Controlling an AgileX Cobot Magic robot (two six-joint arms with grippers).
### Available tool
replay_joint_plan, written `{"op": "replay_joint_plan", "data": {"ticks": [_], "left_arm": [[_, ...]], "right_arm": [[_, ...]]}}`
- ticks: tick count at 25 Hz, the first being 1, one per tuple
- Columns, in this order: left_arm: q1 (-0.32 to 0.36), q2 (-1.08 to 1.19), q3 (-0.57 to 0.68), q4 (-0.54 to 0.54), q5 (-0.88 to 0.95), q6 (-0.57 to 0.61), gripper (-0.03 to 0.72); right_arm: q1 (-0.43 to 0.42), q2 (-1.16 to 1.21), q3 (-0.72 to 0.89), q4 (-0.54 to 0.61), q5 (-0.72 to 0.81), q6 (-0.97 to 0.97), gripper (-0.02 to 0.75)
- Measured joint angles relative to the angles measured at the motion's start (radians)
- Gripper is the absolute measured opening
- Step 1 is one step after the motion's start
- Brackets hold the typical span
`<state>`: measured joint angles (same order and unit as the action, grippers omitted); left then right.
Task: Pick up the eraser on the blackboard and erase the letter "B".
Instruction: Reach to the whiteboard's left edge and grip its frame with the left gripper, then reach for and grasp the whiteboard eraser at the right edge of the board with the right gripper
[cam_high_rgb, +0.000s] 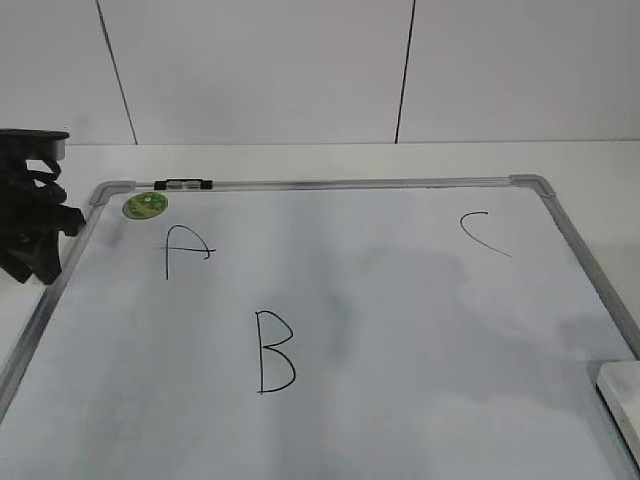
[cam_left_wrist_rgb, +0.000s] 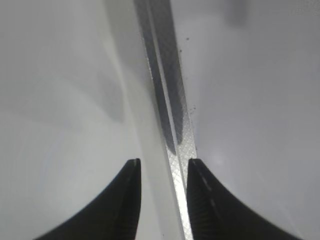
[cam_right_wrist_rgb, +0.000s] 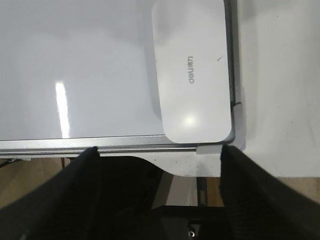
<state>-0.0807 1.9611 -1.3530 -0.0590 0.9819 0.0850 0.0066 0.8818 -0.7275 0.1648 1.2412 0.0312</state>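
Eraser lies flat in the blackboard's near right corner.
We see the letter "B" mid-board; right gripper spread wide, left gripper parted over the frame; white table, tiled wall.

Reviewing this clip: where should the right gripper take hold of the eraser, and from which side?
Probably from above, fingers across the short width of the eraser. It lies flat in the corner of the blackboard, one long edge tight against the frame, so a side approach looks blocked. The right gripper is open.
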Motion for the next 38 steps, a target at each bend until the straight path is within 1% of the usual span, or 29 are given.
{"op": "replay_joint_plan", "data": {"ticks": [22, 23, 25, 27, 28, 31, 38], "left_arm": [[0.000, 0.069, -0.018, -0.019, 0.018, -0.016, 0.233], [0.000, 0.069, -0.018, -0.023, 0.018, -0.016, 0.222], [0.000, 0.069, -0.018, -0.027, 0.018, -0.016, 0.166], [0.000, 0.069, -0.018, -0.031, 0.020, -0.016, 0.072], [0.000, 0.069, -0.019, -0.035, 0.022, -0.026, 0.046], [0.000, 0.069, -0.019, -0.042, 0.022, -0.045, 0.028], [0.000, 0.069, -0.020, -0.042, 0.026, -0.053, 0.025]], "right_arm": [[0.000, 0.000, -0.004, 0.000, -0.002, 0.001, 0.571], [0.000, 0.000, -0.004, 0.000, -0.002, 0.001, 0.571], [0.000, 0.000, -0.004, 0.000, -0.002, 0.001, 0.571], [0.000, 0.000, -0.004, 0.000, -0.002, 0.001, 0.571], [0.000, 0.000, -0.004, 0.000, -0.002, 0.001, 0.571], [0.000, 0.000, -0.004, 0.000, -0.002, 0.001, 0.571], [0.000, 0.000, -0.004, 0.000, -0.002, 0.001, 0.575]]}}
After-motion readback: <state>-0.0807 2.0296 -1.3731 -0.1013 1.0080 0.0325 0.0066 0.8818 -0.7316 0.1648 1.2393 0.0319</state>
